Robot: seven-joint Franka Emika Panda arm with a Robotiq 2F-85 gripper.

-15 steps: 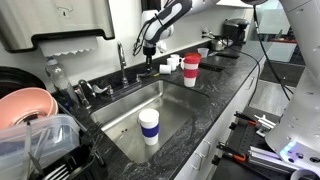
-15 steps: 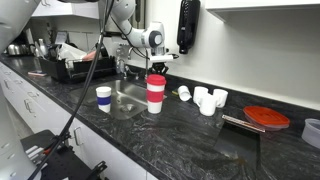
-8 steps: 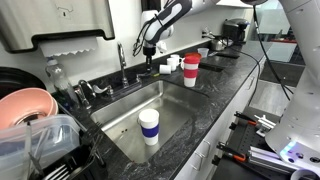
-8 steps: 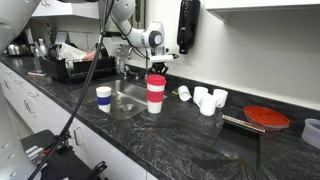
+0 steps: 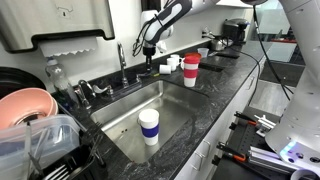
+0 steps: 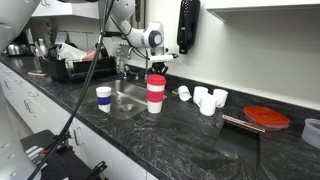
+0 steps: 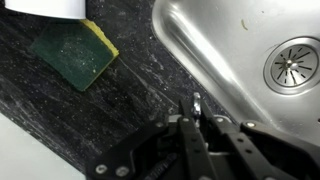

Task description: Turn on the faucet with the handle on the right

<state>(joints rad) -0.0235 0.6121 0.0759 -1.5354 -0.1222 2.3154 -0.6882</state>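
The faucet (image 5: 122, 60), a thin chrome gooseneck, stands behind the steel sink (image 5: 120, 112). My gripper (image 5: 147, 67) points down just right of the spout. In the wrist view its fingers (image 7: 193, 112) are shut on the small chrome handle (image 7: 196, 101), which sticks up between the fingertips at the sink's rim. In an exterior view the gripper (image 6: 151, 62) hangs behind the red cup (image 6: 156, 93), and the handle is hidden there.
A white and blue cup (image 5: 149, 127) stands in the sink. A red cup (image 5: 191, 69) and white cups (image 5: 170, 63) stand on the counter nearby. A green sponge (image 7: 72, 55) lies on the counter. A dish rack with bowls (image 5: 30, 115) stands at the sink's other end.
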